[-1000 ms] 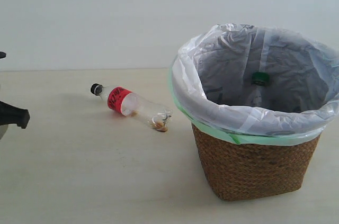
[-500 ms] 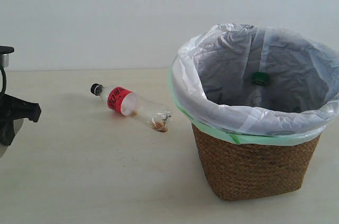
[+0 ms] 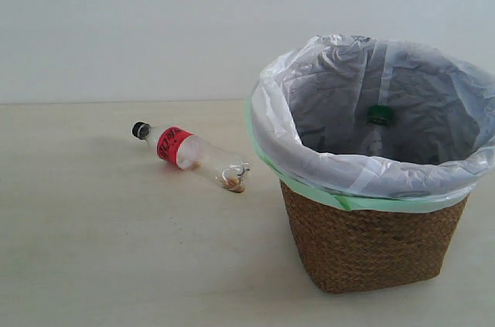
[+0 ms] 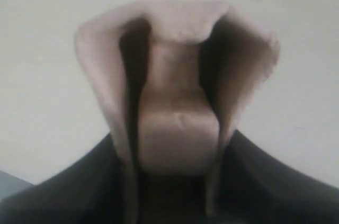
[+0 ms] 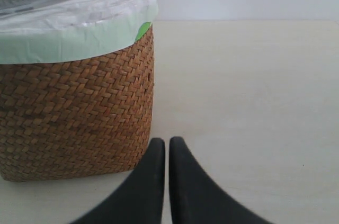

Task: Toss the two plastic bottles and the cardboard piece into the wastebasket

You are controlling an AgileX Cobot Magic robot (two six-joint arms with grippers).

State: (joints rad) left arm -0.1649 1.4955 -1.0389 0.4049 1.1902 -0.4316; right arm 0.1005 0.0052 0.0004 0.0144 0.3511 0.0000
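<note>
Left end effector (image 4: 174, 147): clamped on the cardboard piece (image 4: 177, 75), which fills the left wrist view.
Right end effector (image 5: 167, 144): fingers pressed together, empty, just beside the wastebasket (image 3: 371, 250).
Red-label bottle (image 3: 189, 153): lying on the counter (image 3: 116, 250), near the wastebasket.
Green-cap bottle (image 3: 377, 130): inside the wastebasket.

Bright, soft, even light fills all 3 views and washes the pale beige counter (image 3: 116, 257) almost white. The clear plastic bottle with black cap and red label (image 3: 190, 155) casts only a faint, soft-edged shadow. Inside the brown woven basket (image 3: 371, 250) the crinkled white plastic liner (image 3: 329, 91) shades to grey. The grey-beige moulded pulp piece (image 4: 177, 97) is badly out of focus, its hollows dark. The weave looks sharp up close; the black right pincer (image 5: 167, 173) is slightly soft.
</note>
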